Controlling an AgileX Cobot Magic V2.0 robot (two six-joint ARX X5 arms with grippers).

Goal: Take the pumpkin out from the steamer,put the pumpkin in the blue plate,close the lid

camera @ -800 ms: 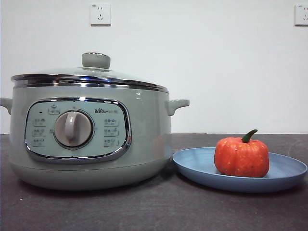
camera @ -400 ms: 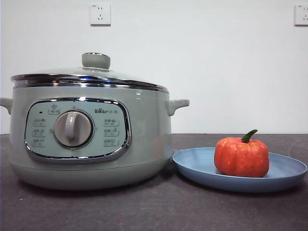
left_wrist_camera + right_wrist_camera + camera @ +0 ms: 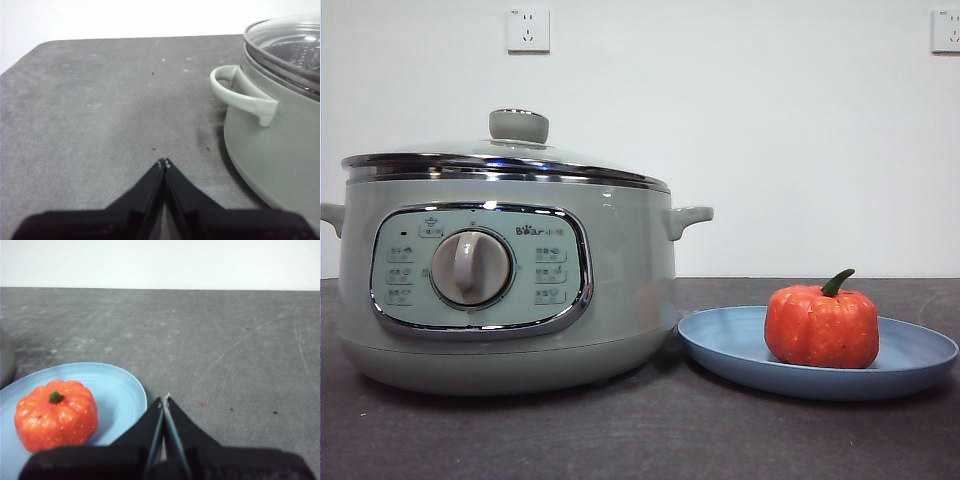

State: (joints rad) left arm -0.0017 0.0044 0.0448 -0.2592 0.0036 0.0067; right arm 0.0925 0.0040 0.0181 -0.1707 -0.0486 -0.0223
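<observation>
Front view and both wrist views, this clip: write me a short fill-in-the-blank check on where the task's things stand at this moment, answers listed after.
1. The pumpkin sits on the ____ plate.
2. The lid rests ____ the steamer, closing it.
3. The left gripper is shut over bare table beside the steamer's side ____.
4. The right gripper holds ____; its jaws are shut near the plate's rim.

Missing words: blue; on; handle; nothing

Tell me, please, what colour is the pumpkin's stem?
Dark green stem, clearest in the front view.
</observation>
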